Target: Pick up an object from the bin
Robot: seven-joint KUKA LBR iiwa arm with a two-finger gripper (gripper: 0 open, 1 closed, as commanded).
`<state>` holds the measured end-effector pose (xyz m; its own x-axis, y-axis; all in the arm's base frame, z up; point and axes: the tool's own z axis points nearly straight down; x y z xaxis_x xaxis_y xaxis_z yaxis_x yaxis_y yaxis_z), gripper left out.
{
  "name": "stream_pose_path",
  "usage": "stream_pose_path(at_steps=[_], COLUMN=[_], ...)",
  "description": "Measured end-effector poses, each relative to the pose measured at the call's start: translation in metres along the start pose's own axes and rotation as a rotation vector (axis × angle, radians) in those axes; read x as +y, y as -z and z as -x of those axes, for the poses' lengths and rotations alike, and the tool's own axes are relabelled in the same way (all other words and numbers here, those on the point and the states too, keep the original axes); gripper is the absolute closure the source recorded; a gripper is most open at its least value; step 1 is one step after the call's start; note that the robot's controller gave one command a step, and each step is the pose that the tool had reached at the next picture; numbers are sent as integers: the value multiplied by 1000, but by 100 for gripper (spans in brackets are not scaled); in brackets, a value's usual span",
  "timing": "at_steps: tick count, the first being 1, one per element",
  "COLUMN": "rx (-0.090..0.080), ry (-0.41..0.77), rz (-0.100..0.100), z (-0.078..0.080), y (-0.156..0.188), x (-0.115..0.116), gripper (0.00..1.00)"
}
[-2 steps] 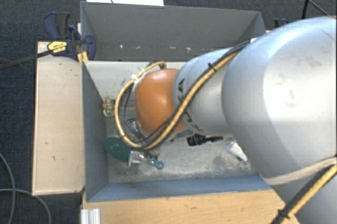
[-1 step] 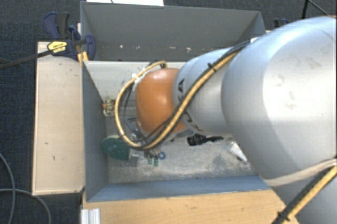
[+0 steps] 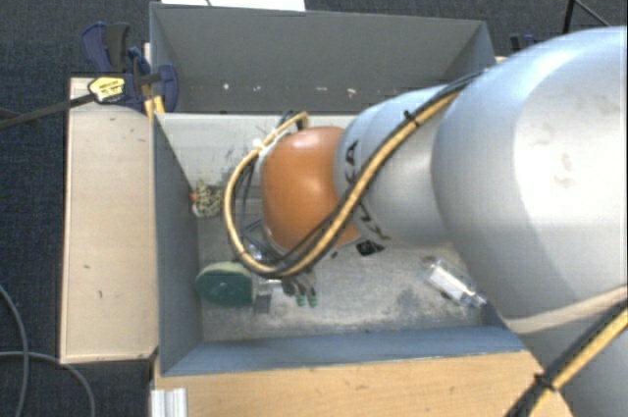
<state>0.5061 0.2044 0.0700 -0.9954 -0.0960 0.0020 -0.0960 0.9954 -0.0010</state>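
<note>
Green rounded disc (image 3: 224, 286) lies in the bin's (image 3: 314, 62) lower-left corner just beside my gripper (image 3: 294, 292), whose grip, released or clenched, I cannot tell beneath the orange cover (image 3: 299, 184).

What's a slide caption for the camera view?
Gripper low in the bin beside a green disc; small clear thing apart at view right.
</note>
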Motion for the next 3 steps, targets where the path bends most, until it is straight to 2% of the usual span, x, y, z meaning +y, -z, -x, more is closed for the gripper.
stream_pose_path(at_steps=[1,2,3], rx=[-12,-11,-12], ry=[32,44,26], rz=[4,4,3], z=[40,52,27], y=[52,109,189], x=[18,28,0], gripper=[100,100,100])
